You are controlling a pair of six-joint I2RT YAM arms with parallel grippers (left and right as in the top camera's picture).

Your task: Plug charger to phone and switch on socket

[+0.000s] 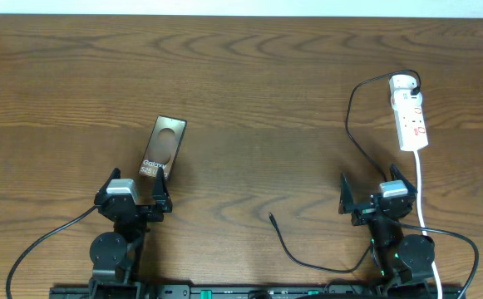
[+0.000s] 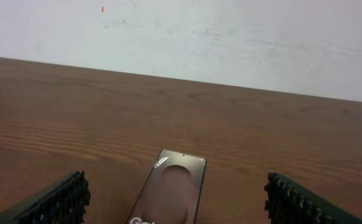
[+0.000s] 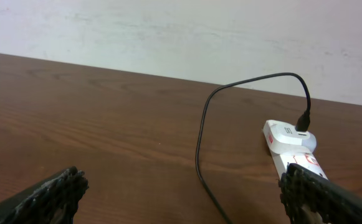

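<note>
**Dark wood bench, both pincers gaping, nothing gripped**

Brown wood-grain bench [image 1: 241,75] is filling the overhead view, and a pale wall [image 2: 230,43] is rising behind its far edge. The phone [image 1: 163,147] is lying flat on it, slightly tilted, its oval mark and white lettering facing up.

The left pincer [image 1: 135,199] is hovering just on the robot's side of the phone with its jaws standing wide apart and holding nothing. From the left wrist, the phone [image 2: 171,193] is showing between the two ribbed black fingers [image 2: 56,202], ahead of them and untouched.

The socket [image 1: 411,116] is resting well apart from the phone, far off to its right, with its white cord [image 1: 421,187] trailing back toward the robot. The charger [image 1: 351,124] is running from a black plug at the socket's far end, curving toward the phone's side, then looping back along the robot's edge. Its connector tip [image 1: 272,218] is lying loose on the bench, right of the phone and well apart from it.

The right pincer [image 1: 372,195] is sitting far right of the phone, near the white cord, jaws spread wide and empty. Its wrist view is showing the socket [image 3: 293,146] and the charger [image 3: 200,143] ahead of its fingers [image 3: 50,196].
</note>
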